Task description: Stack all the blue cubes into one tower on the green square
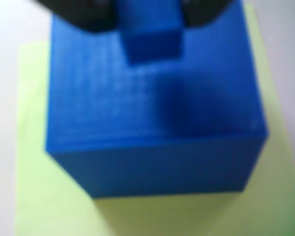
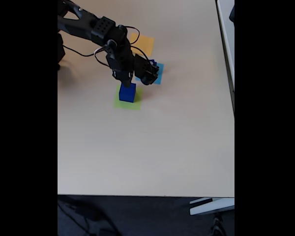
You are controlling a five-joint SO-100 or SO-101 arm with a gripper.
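A large blue cube (image 1: 152, 132) stands on the green square (image 1: 34, 147). In the wrist view a smaller blue cube (image 1: 151, 42) sits between my gripper's (image 1: 150, 17) black fingers, over the back part of the large cube's top; whether it touches is unclear. In the fixed view the gripper (image 2: 126, 82) points down right over the large blue cube (image 2: 127, 93) on the green square (image 2: 123, 104). Another blue cube (image 2: 153, 63) lies behind the gripper on a light-blue square (image 2: 159, 75), partly hidden.
An orange flat square (image 2: 143, 43) lies beyond the light-blue one. The arm (image 2: 96, 27) reaches in from the upper left of the fixed view. The table edge (image 2: 147, 195) runs along the bottom, and another edge along the right.
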